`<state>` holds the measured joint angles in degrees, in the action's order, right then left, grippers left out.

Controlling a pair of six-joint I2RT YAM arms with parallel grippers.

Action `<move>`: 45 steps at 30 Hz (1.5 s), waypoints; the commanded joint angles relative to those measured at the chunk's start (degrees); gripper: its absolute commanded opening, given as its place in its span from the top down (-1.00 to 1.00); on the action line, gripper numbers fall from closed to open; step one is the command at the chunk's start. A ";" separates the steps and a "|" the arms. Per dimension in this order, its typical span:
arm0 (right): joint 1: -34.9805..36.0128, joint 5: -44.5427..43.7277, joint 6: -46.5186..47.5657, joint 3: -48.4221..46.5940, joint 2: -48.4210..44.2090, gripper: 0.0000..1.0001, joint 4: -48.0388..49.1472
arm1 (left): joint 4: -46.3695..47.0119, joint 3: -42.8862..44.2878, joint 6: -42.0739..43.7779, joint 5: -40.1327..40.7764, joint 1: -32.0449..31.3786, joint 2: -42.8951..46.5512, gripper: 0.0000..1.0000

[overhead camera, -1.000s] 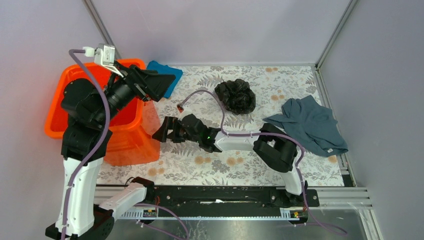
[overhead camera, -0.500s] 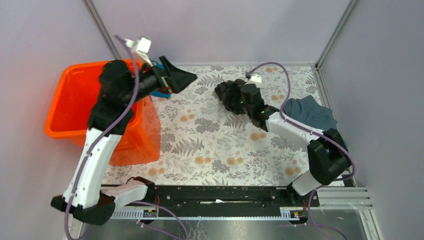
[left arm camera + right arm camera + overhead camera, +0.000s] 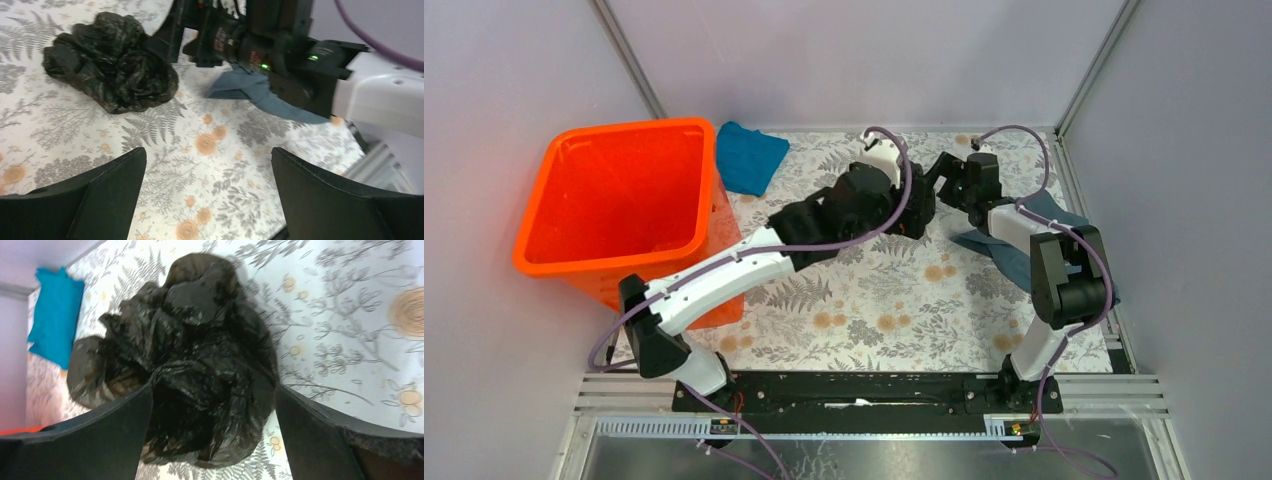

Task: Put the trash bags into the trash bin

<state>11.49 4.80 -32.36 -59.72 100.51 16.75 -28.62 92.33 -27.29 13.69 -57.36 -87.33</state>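
Visibly, the trash bag is crumpled, glossy black.

Robotics lab test cell. The desk is enclosed by plain pale-lilac panels set in aluminium frame posts. Two robot arms, left arm and right arm, are bolted to a black rail at the near edge. Purple cables are strapped along them. The desk is covered with a floral-print sheet.
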 commanded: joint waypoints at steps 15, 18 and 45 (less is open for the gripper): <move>0.20 22.67 -4.48 2.13 5.98 -0.69 14.25 | 11.27 -6.47 -8.64 12.70 7.23 -14.98 -0.97; 0.20 22.83 -4.29 1.98 5.94 -0.66 14.33 | 15.98 -7.53 -12.30 5.06 12.10 -17.93 -0.67; -2.27 20.72 2.43 3.23 1.21 -0.93 8.85 | 26.11 -6.11 -2.08 3.72 15.47 -11.89 1.00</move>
<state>9.72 26.35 -33.06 -57.06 106.13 25.10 -4.64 86.19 -37.50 16.80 -38.68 -114.98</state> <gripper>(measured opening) 0.949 0.005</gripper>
